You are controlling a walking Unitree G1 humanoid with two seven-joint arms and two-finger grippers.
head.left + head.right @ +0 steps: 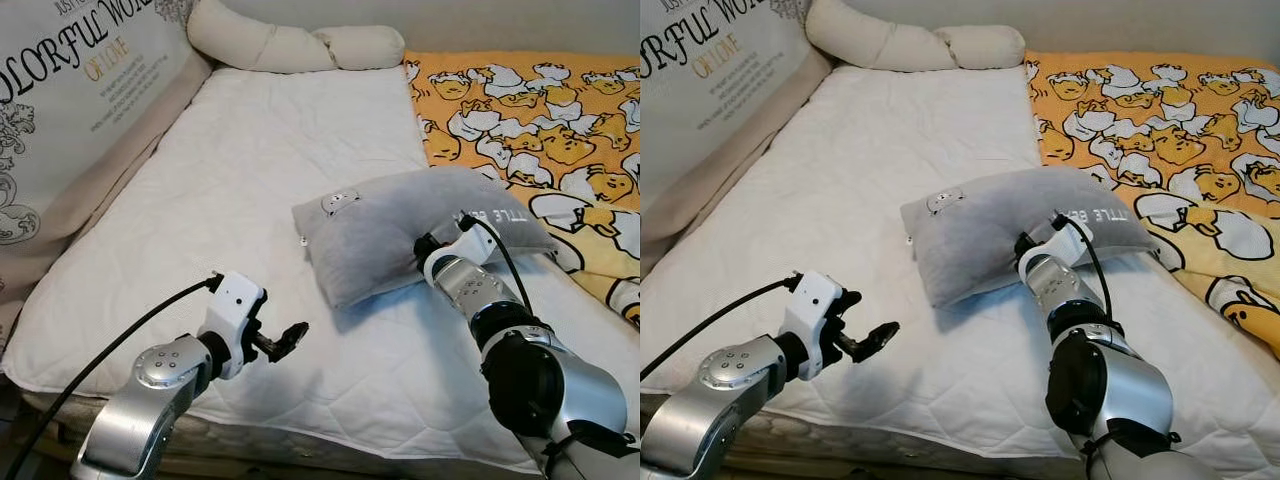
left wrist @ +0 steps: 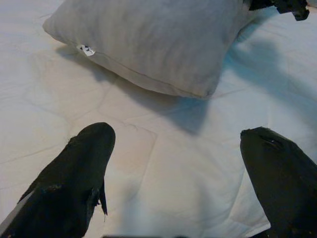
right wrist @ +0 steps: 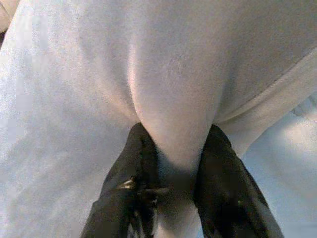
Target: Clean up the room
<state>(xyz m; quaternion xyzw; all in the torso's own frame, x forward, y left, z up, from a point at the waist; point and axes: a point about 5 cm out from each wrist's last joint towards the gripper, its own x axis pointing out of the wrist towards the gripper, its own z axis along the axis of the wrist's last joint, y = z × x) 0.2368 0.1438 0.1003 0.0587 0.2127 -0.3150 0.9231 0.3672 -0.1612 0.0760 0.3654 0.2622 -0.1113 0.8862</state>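
Observation:
A grey pillow (image 1: 400,225) lies on the white mattress (image 1: 260,180), beside an orange duck-print blanket (image 1: 540,120). My right gripper (image 3: 178,173) is shut on the pillow's near edge, with a fold of grey fabric pinched between its two black fingers (image 3: 223,193). In the head views that arm (image 1: 480,295) reaches into the pillow's front side, its fingertips hidden in the fabric. My left gripper (image 1: 292,336) hovers over the mattress near the bed's front edge, to the left of the pillow, fingers (image 2: 84,168) open and holding nothing.
A long cream bolster (image 1: 300,45) lies along the head of the bed. A large printed cushion (image 1: 70,90) leans along the left side. The mattress's front edge (image 1: 300,430) is close to me.

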